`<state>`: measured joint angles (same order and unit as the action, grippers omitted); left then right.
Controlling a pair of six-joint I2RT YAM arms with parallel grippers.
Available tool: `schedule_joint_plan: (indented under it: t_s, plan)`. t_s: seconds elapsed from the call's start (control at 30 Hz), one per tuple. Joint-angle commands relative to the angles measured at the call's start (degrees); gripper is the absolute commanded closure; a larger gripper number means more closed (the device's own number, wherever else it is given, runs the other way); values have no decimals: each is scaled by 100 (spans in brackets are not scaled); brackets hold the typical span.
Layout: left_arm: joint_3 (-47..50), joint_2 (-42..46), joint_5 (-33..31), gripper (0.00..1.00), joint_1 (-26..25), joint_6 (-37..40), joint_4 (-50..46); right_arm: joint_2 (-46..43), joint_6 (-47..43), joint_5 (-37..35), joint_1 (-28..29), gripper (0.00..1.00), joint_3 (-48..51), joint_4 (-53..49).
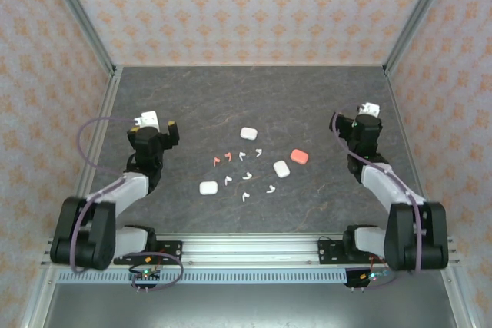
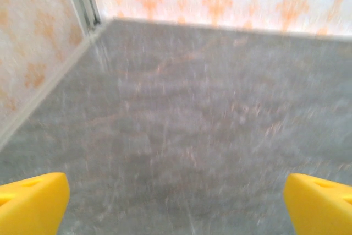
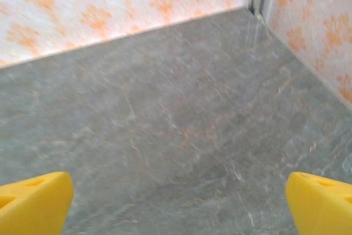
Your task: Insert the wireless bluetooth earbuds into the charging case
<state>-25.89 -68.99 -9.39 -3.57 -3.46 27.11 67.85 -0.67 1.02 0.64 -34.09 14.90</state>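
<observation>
1. Out in the middle of the counter (image 1: 323, 97), the earbuds (image 1: 247, 175) are all lying loose. I count roughly eight, mostly white, plus two coral-pink ones (image 1: 217, 160) at the left end of the bunch. As far as I can see, none of them is in a case.
2. Four cases sit around the scatter: a far white case (image 1: 248, 133), a right white case (image 1: 281, 168) just beside a coral case (image 1: 299, 157), and a near-left white case (image 1: 208, 187). From above they look like shut pebbles, but they're too small to be sure.
3. The left arm (image 1: 146, 151) is off to the left, well apart from the pile. The left jaws are spread wide with nothing between them, and the yellow fingertips (image 2: 33, 202) hang over bare counter.
4. Same deal with the right arm (image 1: 365, 144), off to the right. The right jaws are wide open and empty, fingertips (image 3: 33, 202) over bare stone.
5. Progress-wise, I'd call it basically zero. Every bud is yet to be picked up and seated, and the cases probably need opening first.
</observation>
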Motion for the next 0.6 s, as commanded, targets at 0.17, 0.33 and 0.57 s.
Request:
schedule_joint_plan:
  t_s: [0.17, 0.33, 0.57]
  plan:
    - [-1002, 1043, 1388, 0, 43, -1937, -3082, -376, 374, 840, 769, 0, -949, -3322]
    - [-1015, 1201, 2322, 0, -99, -2451, -3550, -33, 689, 727, 1609, 7, -1293, -4232]
    - [-855, 1511, 2375, 0, -405, -2626, -3419, 795, 1427, 224, 3126, 12, -1217, -4412]
